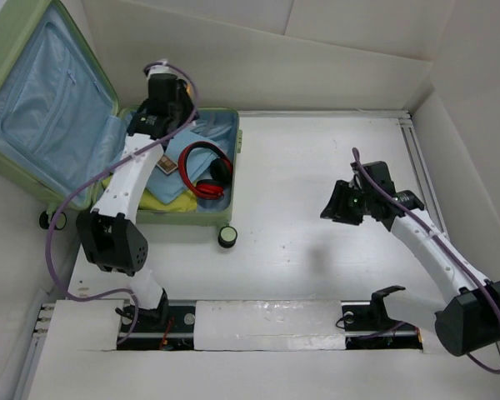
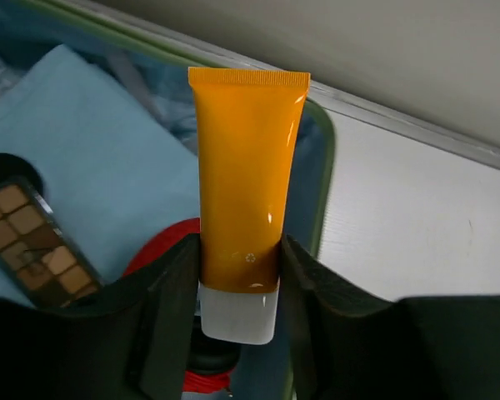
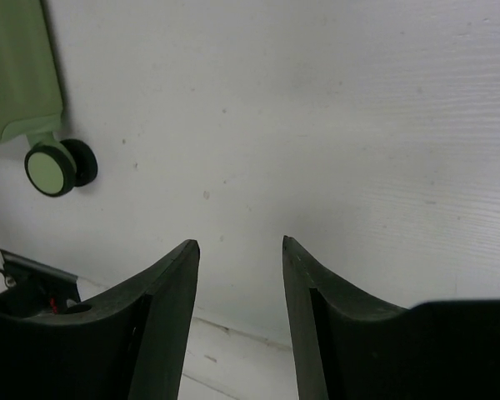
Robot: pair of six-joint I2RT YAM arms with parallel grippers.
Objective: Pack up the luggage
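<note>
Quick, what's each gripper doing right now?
Left gripper: shut on the orange tube, above the luggage.
Right gripper: open, holding nothing, over the table.

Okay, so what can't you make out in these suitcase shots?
Top view: the left pincer and its orange tube, hidden under the wrist.
Left wrist view: the red headphones, mostly behind the pincer's fingers; the makeup palette, cut by the left edge.
Right wrist view: the luggage, cut off except a corner and wheel.

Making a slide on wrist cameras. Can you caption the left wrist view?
Left end effector grips an orange tube over the open luggage holding blue cloth, makeup palette and red headphones.
</note>
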